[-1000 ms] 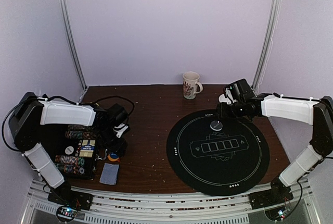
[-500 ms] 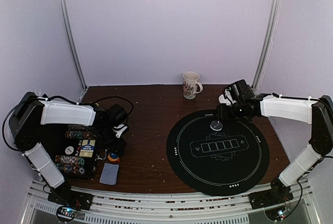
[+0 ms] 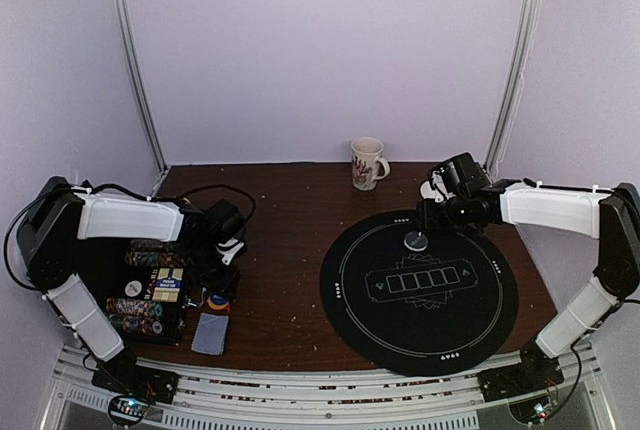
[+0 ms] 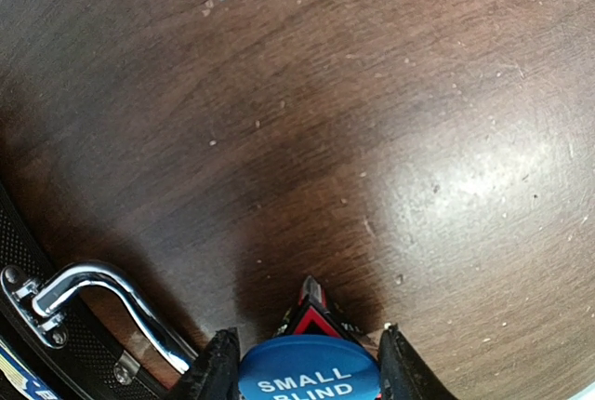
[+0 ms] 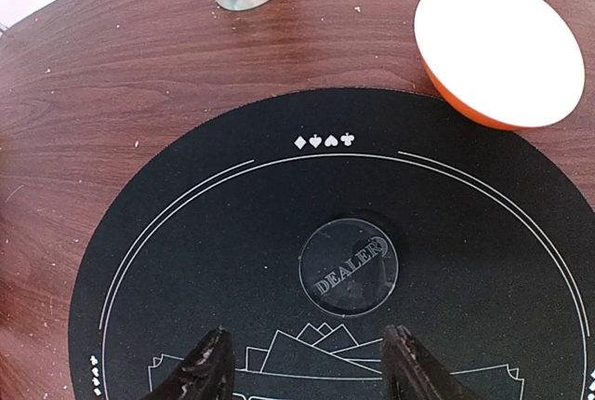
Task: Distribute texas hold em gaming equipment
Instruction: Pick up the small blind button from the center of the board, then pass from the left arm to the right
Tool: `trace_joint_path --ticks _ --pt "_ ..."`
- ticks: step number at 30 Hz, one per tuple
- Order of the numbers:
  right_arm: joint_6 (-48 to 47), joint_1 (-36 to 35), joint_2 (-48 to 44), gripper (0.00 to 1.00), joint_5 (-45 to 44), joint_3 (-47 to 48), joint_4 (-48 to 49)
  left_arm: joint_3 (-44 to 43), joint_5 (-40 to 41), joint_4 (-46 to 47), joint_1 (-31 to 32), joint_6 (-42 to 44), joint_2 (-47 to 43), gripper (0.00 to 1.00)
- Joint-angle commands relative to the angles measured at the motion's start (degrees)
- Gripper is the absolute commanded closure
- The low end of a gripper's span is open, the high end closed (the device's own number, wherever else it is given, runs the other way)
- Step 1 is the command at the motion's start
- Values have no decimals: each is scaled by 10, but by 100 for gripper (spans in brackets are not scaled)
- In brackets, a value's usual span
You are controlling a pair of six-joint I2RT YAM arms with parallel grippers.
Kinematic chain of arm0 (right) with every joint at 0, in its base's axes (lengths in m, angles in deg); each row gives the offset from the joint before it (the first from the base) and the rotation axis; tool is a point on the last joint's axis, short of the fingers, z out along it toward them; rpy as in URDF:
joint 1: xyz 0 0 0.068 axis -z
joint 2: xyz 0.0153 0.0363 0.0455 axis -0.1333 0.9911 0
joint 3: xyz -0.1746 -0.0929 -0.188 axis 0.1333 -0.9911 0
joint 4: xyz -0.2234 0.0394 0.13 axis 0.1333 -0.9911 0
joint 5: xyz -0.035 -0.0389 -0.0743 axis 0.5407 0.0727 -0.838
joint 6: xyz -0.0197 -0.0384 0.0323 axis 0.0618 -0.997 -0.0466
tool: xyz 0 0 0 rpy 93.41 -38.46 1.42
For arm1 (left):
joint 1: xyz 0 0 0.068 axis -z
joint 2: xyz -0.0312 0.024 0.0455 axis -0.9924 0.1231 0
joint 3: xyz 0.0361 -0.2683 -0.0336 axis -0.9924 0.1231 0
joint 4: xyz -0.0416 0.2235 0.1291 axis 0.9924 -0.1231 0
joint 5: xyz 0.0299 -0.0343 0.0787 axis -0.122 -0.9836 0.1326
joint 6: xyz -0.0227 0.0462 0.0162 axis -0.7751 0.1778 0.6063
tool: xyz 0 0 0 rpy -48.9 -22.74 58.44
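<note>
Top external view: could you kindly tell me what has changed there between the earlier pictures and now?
Nothing visibly changed. The left gripper stays low, its fingers flanking the blue button. The right gripper stays open over the black mat, with the clear dealer button lying on it. The mug and the grey-blue cards have not moved.
</note>
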State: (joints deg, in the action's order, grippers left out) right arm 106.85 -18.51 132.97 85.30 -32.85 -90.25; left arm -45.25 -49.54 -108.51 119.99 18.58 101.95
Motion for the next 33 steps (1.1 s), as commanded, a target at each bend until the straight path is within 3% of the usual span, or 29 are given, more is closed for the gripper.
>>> trace_joint_path --ticks 1,18,26,33 --pt "-7 -3 -6 44 -16 15 -20 -2 -12 3 -5 0 -12 58" --pt "32 -13 -16 45 36 16 1 -38 -5 6 -3 14 -30 59" --pt "101 -80 44 46 157 60 98 -93 5 11 22 44 -37 59" --pt "193 -132 172 50 288 153 215 -141 10 14 46 92 -39 60"
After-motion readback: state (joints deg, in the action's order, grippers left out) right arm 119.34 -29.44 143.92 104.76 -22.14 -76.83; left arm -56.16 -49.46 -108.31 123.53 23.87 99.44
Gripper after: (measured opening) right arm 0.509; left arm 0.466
